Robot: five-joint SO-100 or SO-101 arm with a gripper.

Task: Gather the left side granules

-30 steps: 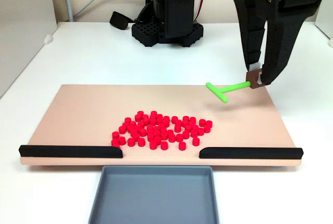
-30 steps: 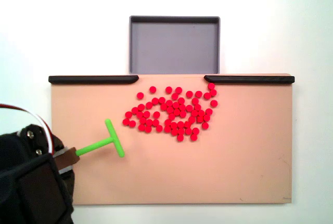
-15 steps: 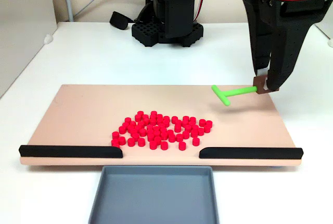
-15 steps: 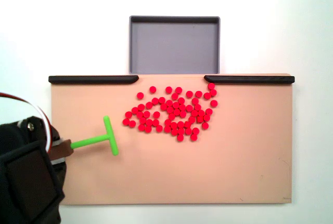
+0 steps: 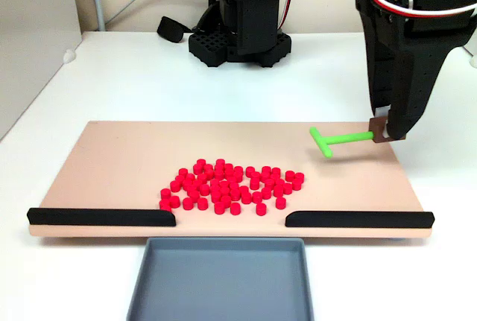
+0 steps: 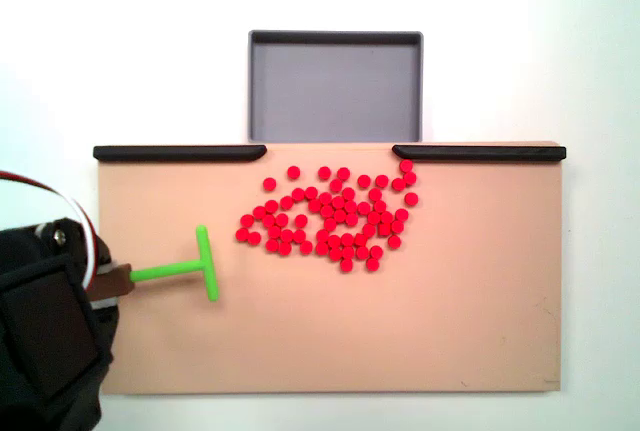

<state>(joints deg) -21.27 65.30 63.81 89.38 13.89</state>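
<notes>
Dozens of small red granules (image 5: 231, 186) lie in a loose cluster near the middle of the tan board (image 5: 119, 157); in the top-down fixed view the granules (image 6: 330, 217) sit just below the gap between the black rails. My gripper (image 5: 384, 132) is shut on the handle end of a green T-shaped stick (image 5: 337, 141), at the board's right edge in the front fixed view. From above, the gripper (image 6: 112, 282) is at the board's left edge, and the stick (image 6: 190, 266) points toward the granules with its crossbar a short way from them.
Two black rails (image 5: 100, 217) (image 5: 359, 220) line the board's front edge with a gap between them. A grey tray (image 5: 220, 280) sits below that gap. The arm's black base (image 5: 242, 16) and a white cable stand at the back of the white table.
The gripper has carried the green stick away from the granules, toward the board's right edge in the front view (left from above). The stick has turned so its handle lies nearly level. The granules stay put.
</notes>
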